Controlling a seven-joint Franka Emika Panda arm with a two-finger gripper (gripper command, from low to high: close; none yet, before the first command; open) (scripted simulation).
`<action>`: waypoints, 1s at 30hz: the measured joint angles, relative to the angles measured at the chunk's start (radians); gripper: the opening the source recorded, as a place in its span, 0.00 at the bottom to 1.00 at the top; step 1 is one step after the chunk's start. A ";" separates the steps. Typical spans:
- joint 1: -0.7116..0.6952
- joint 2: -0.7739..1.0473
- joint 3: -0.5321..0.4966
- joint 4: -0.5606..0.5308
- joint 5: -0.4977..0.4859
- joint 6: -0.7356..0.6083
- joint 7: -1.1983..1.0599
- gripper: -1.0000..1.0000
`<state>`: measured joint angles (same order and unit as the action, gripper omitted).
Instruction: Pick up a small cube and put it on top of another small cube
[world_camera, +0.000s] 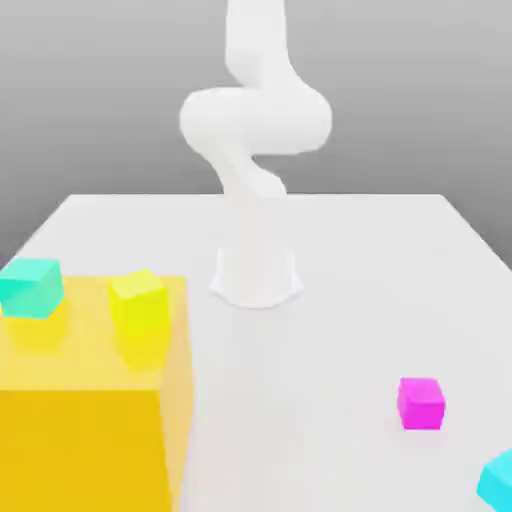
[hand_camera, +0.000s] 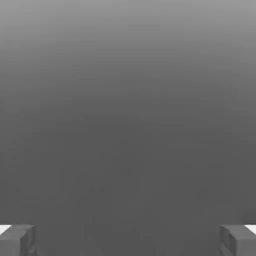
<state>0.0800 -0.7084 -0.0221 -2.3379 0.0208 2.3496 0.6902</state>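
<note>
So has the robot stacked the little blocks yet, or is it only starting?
Only starting. Nothing looks done: the magenta cube sits alone on the white table, and no small cube is on another. The yellow cube and teal cube rest on the big orange block. Nothing is in hand: the gripper is open with nothing between its fingers. Picking up and stacking are both left.

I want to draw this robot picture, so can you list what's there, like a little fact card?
arm: white arm standing at the table's far middle
table: white table
big block: orange block, front at the exterior view's left
on the block: teal cube and yellow cube
on the table: magenta cube, cyan cube
tool: tool open, holding nothing
</note>
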 joint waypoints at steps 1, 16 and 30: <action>0.033 0.040 -0.008 -0.016 0.010 0.021 -0.048 0.50; 0.381 0.589 0.014 -0.242 0.114 0.316 -0.692 0.50; 0.496 1.041 0.031 -0.307 -0.043 0.629 -0.838 0.00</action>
<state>0.5756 0.3322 0.0089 -2.6453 -0.0226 2.9782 -0.1482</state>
